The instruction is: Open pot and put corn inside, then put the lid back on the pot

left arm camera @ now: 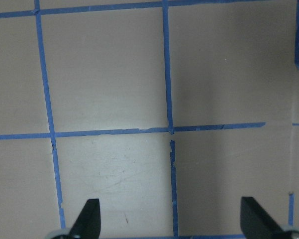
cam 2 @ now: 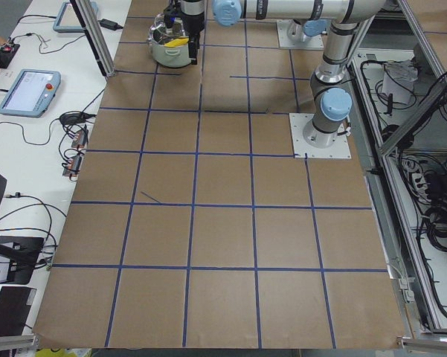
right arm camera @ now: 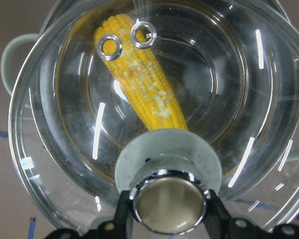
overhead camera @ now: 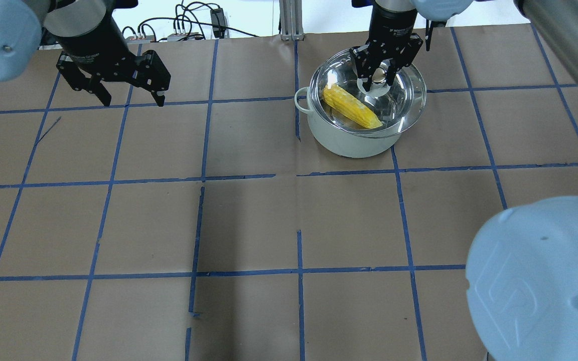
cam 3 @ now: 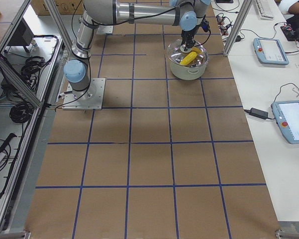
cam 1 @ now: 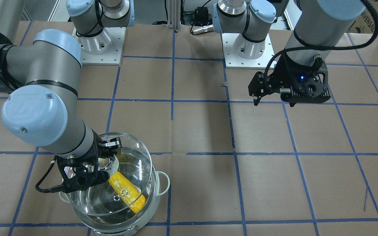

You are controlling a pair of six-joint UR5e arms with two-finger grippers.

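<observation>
The pot stands at the far right of the table, with the yellow corn lying inside it. My right gripper is shut on the knob of the clear glass lid. It holds the lid over the pot, a little off-centre toward the far right side. In the right wrist view the corn shows through the lid. I cannot tell whether the lid touches the rim. My left gripper is open and empty over bare table at the far left.
Brown paper with blue tape grid lines covers the table. The arm bases stand at the robot's side. Tablets and cables lie on a bench along the table's far side, opposite the arm bases.
</observation>
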